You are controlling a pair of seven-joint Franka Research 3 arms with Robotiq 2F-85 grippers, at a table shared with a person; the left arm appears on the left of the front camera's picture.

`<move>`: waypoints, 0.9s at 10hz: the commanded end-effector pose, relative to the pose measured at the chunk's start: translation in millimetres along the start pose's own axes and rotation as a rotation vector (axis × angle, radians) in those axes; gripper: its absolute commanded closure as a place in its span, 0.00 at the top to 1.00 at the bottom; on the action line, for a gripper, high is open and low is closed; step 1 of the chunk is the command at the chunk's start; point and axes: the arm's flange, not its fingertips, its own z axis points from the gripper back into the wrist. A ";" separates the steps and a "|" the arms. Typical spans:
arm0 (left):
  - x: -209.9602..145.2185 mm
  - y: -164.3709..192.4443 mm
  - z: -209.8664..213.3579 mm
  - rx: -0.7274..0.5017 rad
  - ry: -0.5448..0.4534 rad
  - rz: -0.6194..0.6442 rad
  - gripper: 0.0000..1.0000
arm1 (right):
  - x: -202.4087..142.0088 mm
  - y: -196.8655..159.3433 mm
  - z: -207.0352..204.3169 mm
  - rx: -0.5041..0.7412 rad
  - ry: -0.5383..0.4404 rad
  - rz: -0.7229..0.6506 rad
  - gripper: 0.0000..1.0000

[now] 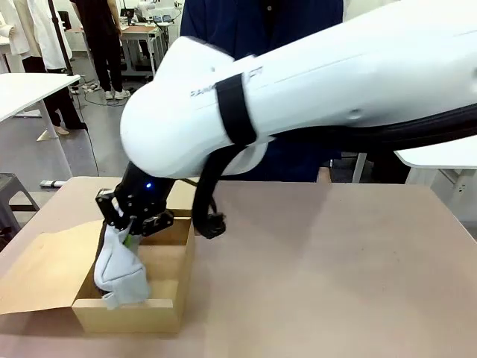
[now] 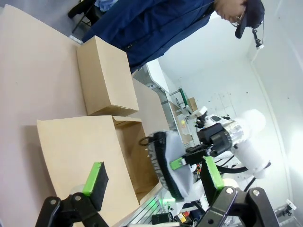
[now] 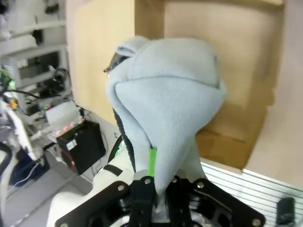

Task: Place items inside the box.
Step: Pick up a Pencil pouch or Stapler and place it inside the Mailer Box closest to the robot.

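The right arm (image 1: pixel 313 82) is closest to the front camera. Its big white link sweeps in from the right edge, across the middle and down to the left side of the table (image 1: pixel 335 253). A person (image 1: pixel 261 22) in a dark blue jacket stands at the far side. The box (image 1: pixel 127 315) sits at the near left with its flap (image 1: pixel 41 272) thrown open flat to the left. In the left wrist view a small box (image 2: pixel 106 78), closed, stands just beyond it.

The pouch (image 1: pixel 119 272) hangs from the right gripper (image 1: pixel 128 233), whose jaws are pinched tight on one edge of the fabric. It droops over the box with its lower end about level with the rim, bunched by the near wall. It does not rest on the floor. The left gripper (image 2: pixel 154 175) is off to the side, jaws wide with nothing between them.

The pouch looks light and limp. In the right wrist view it folds over itself and bulges above the pads, so it offers no stiffness to steer by. The cloth seems grippy rather than slick, and nothing about it looks fragile. An edge pinch should do for carrying, but on release it will likely slump where it falls. Being so near the front wall, it might drape over the rim. If a regrasp were needed, the dark textured panel along its side is probably the firmest place to hold.
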 end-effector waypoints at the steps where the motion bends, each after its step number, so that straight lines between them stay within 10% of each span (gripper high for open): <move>1: 0.9 -0.8 -0.3 -0.023 -0.018 -0.024 1.00 | 10.5 25.6 -14.3 -0.049 0.017 -0.033 0.04; 9: 0.9 -0.8 -0.3 -0.023 -0.018 -0.024 1.00 | 30.8 -4.9 -47.7 -0.017 -0.045 -0.135 0.04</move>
